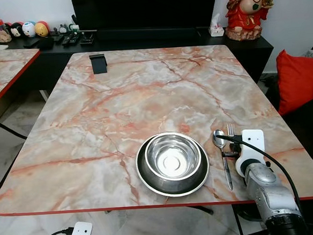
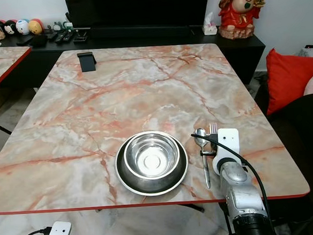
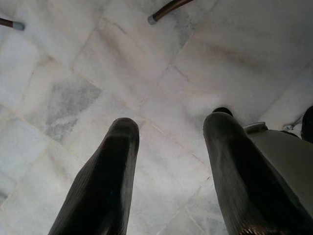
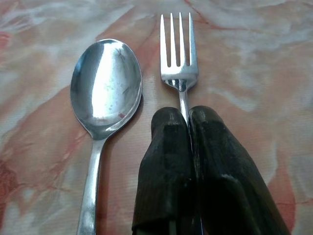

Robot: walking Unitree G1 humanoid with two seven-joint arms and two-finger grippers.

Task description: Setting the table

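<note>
On the marble table [image 1: 117,98], near its front edge, a steel bowl [image 1: 172,156] sits in a dark plate [image 1: 144,175]. Just right of the plate lie a spoon [image 4: 106,83] and a fork [image 4: 178,49], side by side, heads pointing away from me. My right gripper [image 4: 188,117] is shut on the fork's handle just below the tines; the fork rests low on or against the tabletop. Its wrist [image 1: 250,151] hovers over the table's front right corner. My left gripper [image 3: 168,129] hangs open over the pale floor tiles below the table edge.
A black stand [image 1: 98,63] is at the table's far left. A second marble table [image 1: 2,66] stands to the left. Behind is a black console [image 1: 140,38] with remotes, small toys and a red figurine [image 1: 248,9]. A red cushion [image 1: 299,78] lies right.
</note>
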